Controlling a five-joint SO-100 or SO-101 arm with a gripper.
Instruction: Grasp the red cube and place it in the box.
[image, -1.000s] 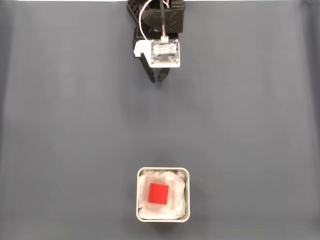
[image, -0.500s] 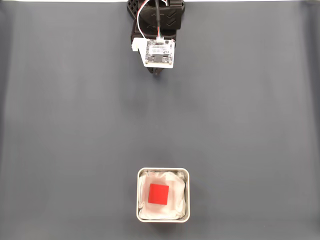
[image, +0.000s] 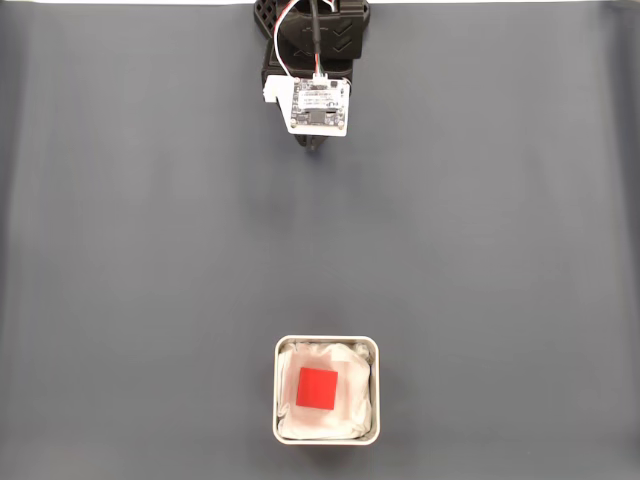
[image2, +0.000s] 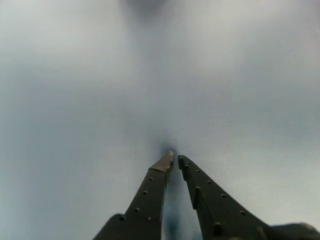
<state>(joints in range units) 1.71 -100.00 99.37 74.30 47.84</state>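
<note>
In the fixed view the red cube (image: 318, 388) lies inside the box (image: 327, 343), a small silvery tin with white paper lining, near the bottom middle of the grey mat. The arm sits folded at the top middle, far from the box, and its gripper (image: 316, 146) peeks out just below the wrist board. In the wrist view the gripper (image2: 175, 159) points down at the bare mat, its two black fingers (image2: 150, 192) meeting at the tips with nothing between them.
A plain dark grey mat (image: 150, 250) covers the whole table. The arm's base and wrist circuit board (image: 318, 104) are at the top edge.
From a second ago the arm pulled back toward its base and the fingers tucked under the wrist board. No motion in the last half second. The cube stays in the box.
</note>
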